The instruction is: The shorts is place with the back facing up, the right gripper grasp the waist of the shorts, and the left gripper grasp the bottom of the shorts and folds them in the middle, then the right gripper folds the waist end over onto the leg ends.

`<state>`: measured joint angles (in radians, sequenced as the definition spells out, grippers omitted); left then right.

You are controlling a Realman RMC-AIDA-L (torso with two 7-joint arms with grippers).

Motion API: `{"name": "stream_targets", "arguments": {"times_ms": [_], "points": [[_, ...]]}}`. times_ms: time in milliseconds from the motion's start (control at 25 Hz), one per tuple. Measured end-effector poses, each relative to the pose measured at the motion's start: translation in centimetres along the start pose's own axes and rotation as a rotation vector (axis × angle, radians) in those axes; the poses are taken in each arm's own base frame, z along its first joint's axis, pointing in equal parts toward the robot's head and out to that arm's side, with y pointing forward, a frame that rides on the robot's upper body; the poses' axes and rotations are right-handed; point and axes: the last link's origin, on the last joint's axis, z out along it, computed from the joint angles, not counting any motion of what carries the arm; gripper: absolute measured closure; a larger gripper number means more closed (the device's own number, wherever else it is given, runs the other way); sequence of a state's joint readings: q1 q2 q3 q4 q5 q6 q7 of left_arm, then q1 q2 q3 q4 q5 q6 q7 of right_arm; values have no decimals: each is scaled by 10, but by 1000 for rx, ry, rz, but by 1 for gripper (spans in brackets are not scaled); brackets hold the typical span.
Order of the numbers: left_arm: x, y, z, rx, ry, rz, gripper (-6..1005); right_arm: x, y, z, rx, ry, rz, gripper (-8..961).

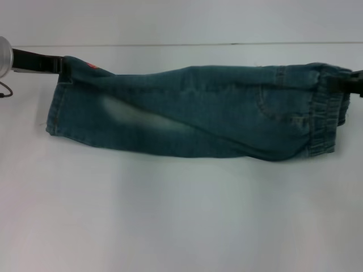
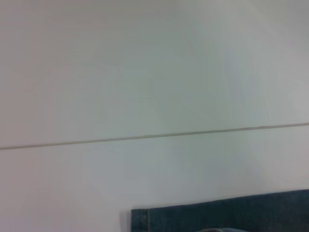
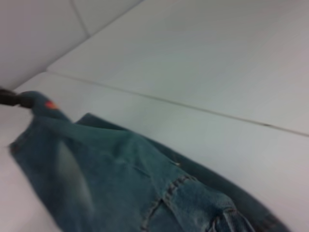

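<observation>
The blue denim shorts (image 1: 193, 113) are stretched sideways across the white table, doubled lengthwise, with one back pocket (image 1: 283, 107) facing up. My left gripper (image 1: 59, 66) is at the far left, shut on the far corner of the leg ends (image 1: 57, 107), beside a red bit of print (image 1: 91, 67). At the right edge, my right gripper (image 1: 345, 85) is shut on the ruffled waist (image 1: 324, 122). The far edge is held slightly raised between them. The right wrist view shows the shorts (image 3: 116, 183) running away to the left gripper (image 3: 13, 99). A strip of hem (image 2: 217, 215) shows in the left wrist view.
The white table (image 1: 181, 215) extends in front of the shorts. A seam line (image 1: 170, 44) runs across behind them, with more white table beyond. A thin cable loop (image 1: 4, 90) hangs by the left arm.
</observation>
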<state>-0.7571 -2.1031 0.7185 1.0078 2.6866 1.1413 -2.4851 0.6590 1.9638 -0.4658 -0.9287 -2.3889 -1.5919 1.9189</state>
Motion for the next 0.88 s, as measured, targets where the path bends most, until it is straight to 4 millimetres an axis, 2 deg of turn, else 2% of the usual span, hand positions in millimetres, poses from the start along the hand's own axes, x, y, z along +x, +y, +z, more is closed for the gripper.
{"name": "stream_targets", "arguments": {"times_ms": [200, 560, 880], "points": [[-2, -1, 0, 1, -6, 0, 920, -1, 6, 4, -31, 11, 13, 901], [0, -4, 3, 20, 14, -4, 912, 6, -11, 9, 60, -35, 42, 898], [-2, -3, 11, 31, 32, -32, 906, 8, -12, 23, 70, -43, -25, 896]]}}
